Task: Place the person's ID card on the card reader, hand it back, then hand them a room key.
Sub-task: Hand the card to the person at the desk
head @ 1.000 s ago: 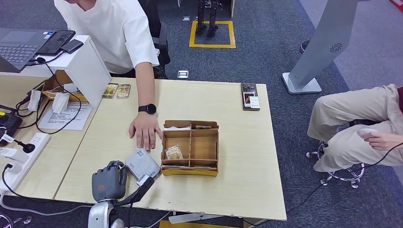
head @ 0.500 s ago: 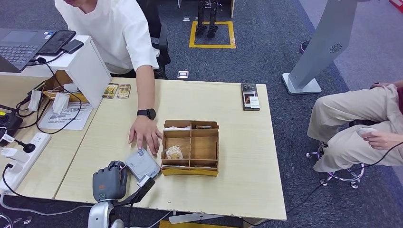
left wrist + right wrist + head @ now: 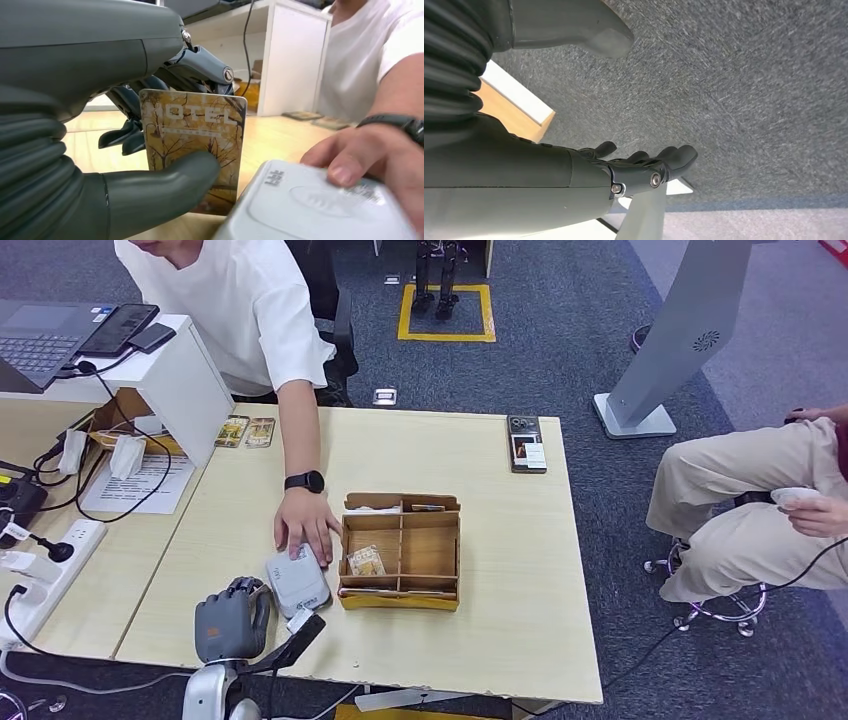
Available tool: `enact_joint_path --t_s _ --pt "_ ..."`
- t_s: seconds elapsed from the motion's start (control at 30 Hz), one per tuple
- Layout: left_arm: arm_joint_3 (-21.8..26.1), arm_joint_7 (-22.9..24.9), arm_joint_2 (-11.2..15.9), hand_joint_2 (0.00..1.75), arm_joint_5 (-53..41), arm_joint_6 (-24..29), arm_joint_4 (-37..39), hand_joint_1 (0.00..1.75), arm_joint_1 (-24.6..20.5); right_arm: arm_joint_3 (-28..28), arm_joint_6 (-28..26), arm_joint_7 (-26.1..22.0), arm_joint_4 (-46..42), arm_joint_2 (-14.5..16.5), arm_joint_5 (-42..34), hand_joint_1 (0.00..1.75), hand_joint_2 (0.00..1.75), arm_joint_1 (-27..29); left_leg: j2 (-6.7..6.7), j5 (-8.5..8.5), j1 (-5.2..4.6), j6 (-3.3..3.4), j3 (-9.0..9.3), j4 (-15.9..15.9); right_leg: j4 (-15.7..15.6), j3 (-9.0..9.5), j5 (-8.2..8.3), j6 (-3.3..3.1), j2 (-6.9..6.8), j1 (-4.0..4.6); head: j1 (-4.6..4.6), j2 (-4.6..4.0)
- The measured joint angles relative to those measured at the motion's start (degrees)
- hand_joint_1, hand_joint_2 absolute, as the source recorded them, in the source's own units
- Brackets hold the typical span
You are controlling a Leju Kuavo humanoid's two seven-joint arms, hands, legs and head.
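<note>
Hotel card (image 3: 192,150), printed with bare trees and the word HOTEL, stands upright in our left hand (image 3: 125,165): the thick grey thumb (image 3: 165,185) presses its face and the darker fingers (image 3: 150,95) curl behind it. In the head view we find that left hand (image 3: 228,625) at the lower left of the frame, over the near edge of the table (image 3: 500,640).

Just beside it, up and to the right, lies the card reader (image 3: 298,580), a pale grey box. A person's hand (image 3: 305,525) rests on the reader's far end, fingertips on its top; a black watch (image 3: 304,481) sits on the wrist. In the left wrist view the reader (image 3: 320,205) shows at the lower right, the person's fingers (image 3: 350,160) on it, the hotel card close by; we cannot tell whether card and reader touch.

Right of the reader, touching or nearly so, we see a wooden tray (image 3: 402,552) with compartments. One card (image 3: 366,561) lies in its middle-left compartment.

At the table's far right edge lies a phone (image 3: 527,443). Two small cards (image 3: 246,431) sit at the far left edge beside a white box (image 3: 190,380).

Our right hand (image 3: 644,167) hangs over grey carpet (image 3: 749,100), fingers loosely apart, thumb spread, holding nothing.
</note>
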Motion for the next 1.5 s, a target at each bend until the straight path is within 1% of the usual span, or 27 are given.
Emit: enact_joint_path --t_s 0.1,0.17,0.27,0.4,0.57,0.73,1.0,1.1,1.17,1.23,1.3,1.4,1.5 --pt "4.4 -8.5 -2.6 1.75 3.6 0.0 -3.7 1.75 0.2 -0.2 0.0 0.2 -0.9 0.0 0.2 0.0 1.75 0.0 -0.01 0.0 0.0 0.01 -0.04 0.0 0.0 -0.02 0.0 0.0 -0.01 0.0 0.01 0.01" --pt "7.5 -12.8 -4.0 1.75 7.3 0.0 -6.2 1.75 0.1 -0.3 0.0 0.3 -1.4 0.0 0.5 0.0 1.75 0.0 0.02 -0.01 0.0 0.01 -0.03 0.0 0.0 -0.04 0.0 0.0 0.04 0.0 0.02 0.0" --pt "9.7 -15.5 -4.6 1.75 12.4 0.0 -9.7 1.75 0.3 -0.4 0.0 0.3 -2.0 0.0 0.7 0.0 1.75 0.1 0.05 -0.01 0.0 0.01 -0.03 0.0 0.0 -0.09 0.0 0.0 0.09 0.0 -0.03 0.0" --pt "10.4 -16.8 -4.7 1.75 15.8 0.0 -14.6 1.75 0.4 -0.7 0.0 0.4 -2.5 0.0 1.1 0.0 1.75 0.0 0.02 -0.01 0.01 0.0 -0.04 0.0 0.0 -0.1 0.0 -0.01 0.05 0.01 -0.03 0.01" --pt "10.3 -16.0 -4.8 1.75 15.4 -0.1 -19.4 1.75 0.6 -0.7 0.0 0.6 -2.8 0.3 1.9 0.0 1.75 0.0 0.05 -0.01 0.02 0.0 -0.04 0.0 0.0 -0.1 0.0 -0.01 0.07 0.01 -0.03 0.0" --pt "9.9 -14.9 -4.8 1.75 14.6 -0.1 -21.1 1.75 0.5 -0.7 0.0 0.3 -2.8 0.4 2.3 0.0 1.75 0.0 0.04 -0.01 0.0 0.0 -0.04 0.0 0.0 -0.1 0.0 0.0 0.07 0.0 -0.03 0.01" --pt "8.7 -11.7 -4.8 1.75 4.9 -0.1 -21.1 1.75 0.4 -0.8 0.0 1.3 -2.9 0.6 3.4 0.0 1.75 0.0 0.04 -0.01 0.0 0.0 -0.05 0.0 0.0 -0.1 0.0 0.0 0.07 0.0 -0.03 0.0" --pt "8.4 -9.7 -4.8 1.75 0.7 -0.1 -20.7 1.75 0.3 -0.8 0.0 1.6 -2.9 0.6 3.8 0.0 1.75 0.0 0.04 -0.01 0.0 0.0 -0.05 0.0 0.0 -0.11 0.0 0.0 0.07 0.0 -0.04 0.01" --pt "7.9 -7.5 -4.8 1.75 -1.2 -0.2 -20.0 1.75 0.3 -0.8 0.0 1.7 -2.9 0.6 3.9 0.0 1.75 0.0 0.04 -0.01 0.0 0.0 -0.05 0.0 0.0 -0.11 0.0 0.0 0.07 0.0 -0.05 0.0" --pt "6.9 -4.8 -4.7 1.75 -2.4 -0.2 -18.7 1.75 0.3 -0.8 0.0 1.7 -2.9 0.6 4.0 0.0 1.75 0.0 0.04 -0.01 0.0 0.0 -0.06 0.0 0.0 -0.11 0.0 0.0 0.07 0.0 -0.04 0.0" --pt "5.9 -3.3 -4.6 1.75 -2.8 -0.2 -17.4 1.75 0.3 -0.8 0.0 1.8 -2.9 0.6 4.2 0.0 1.75 0.0 0.04 -0.01 0.0 0.0 -0.07 0.0 0.0 -0.11 0.0 0.0 0.07 0.0 -0.03 0.0" --pt "5.0 -2.7 -4.6 1.75 -2.6 -0.2 -16.1 1.75 0.3 -0.8 0.0 1.8 -2.9 0.6 4.5 0.0 1.75 0.0 0.04 -0.01 0.0 0.01 -0.07 0.0 0.0 -0.11 0.0 0.0 0.07 0.0 -0.03 0.0" --pt "4.6 -3.1 -4.6 1.75 -1.4 -0.2 -15.0 1.75 0.3 -0.8 0.0 2.0 -2.9 0.6 5.1 0.0 1.75 0.0 0.04 -0.01 -0.01 0.01 -0.07 0.0 0.0 -0.11 0.0 0.0 0.07 0.0 -0.03 -0.01"
